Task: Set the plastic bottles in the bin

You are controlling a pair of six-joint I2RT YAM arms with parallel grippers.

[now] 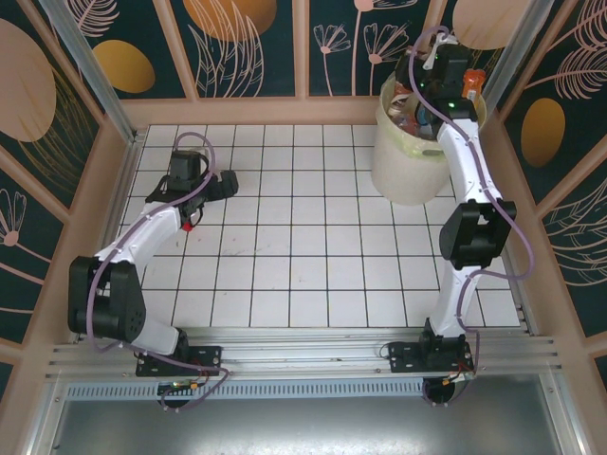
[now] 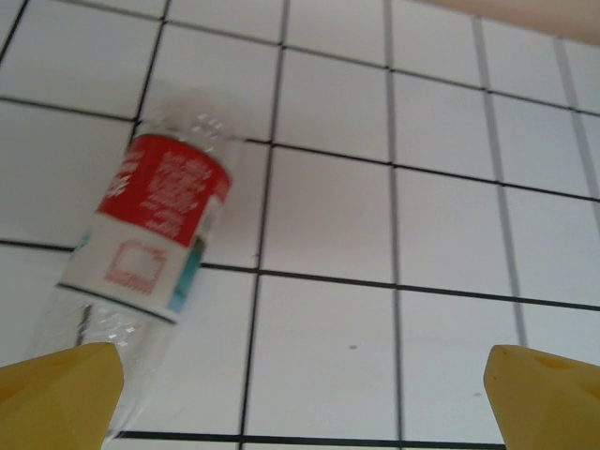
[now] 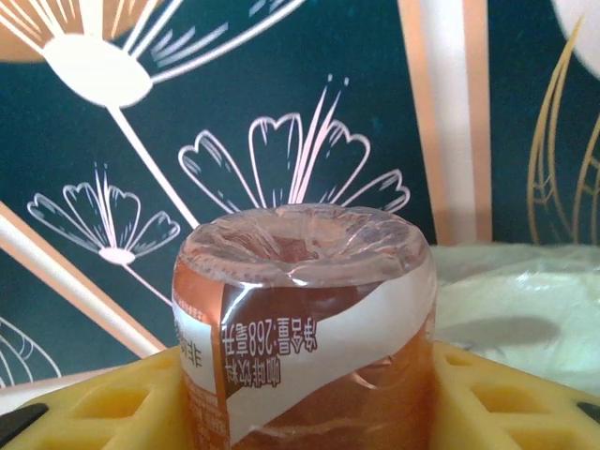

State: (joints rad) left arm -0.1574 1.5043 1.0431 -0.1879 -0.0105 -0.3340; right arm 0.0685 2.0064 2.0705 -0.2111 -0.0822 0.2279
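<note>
releasing amber bottle (image 3: 305, 309) from right tool (image 3: 300, 398) above bin (image 1: 403, 171), left tool (image 2: 300, 398) wide, red-labelled bottle (image 2: 155, 225) lying just beside it

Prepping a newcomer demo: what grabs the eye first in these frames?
First, the right gripper, releasing an amber bottle and poised over the pale bin at the far right corner of the white tiled table. Next, a clear bottle with a red label, lying on the tiles just ahead of the open left gripper.
</note>
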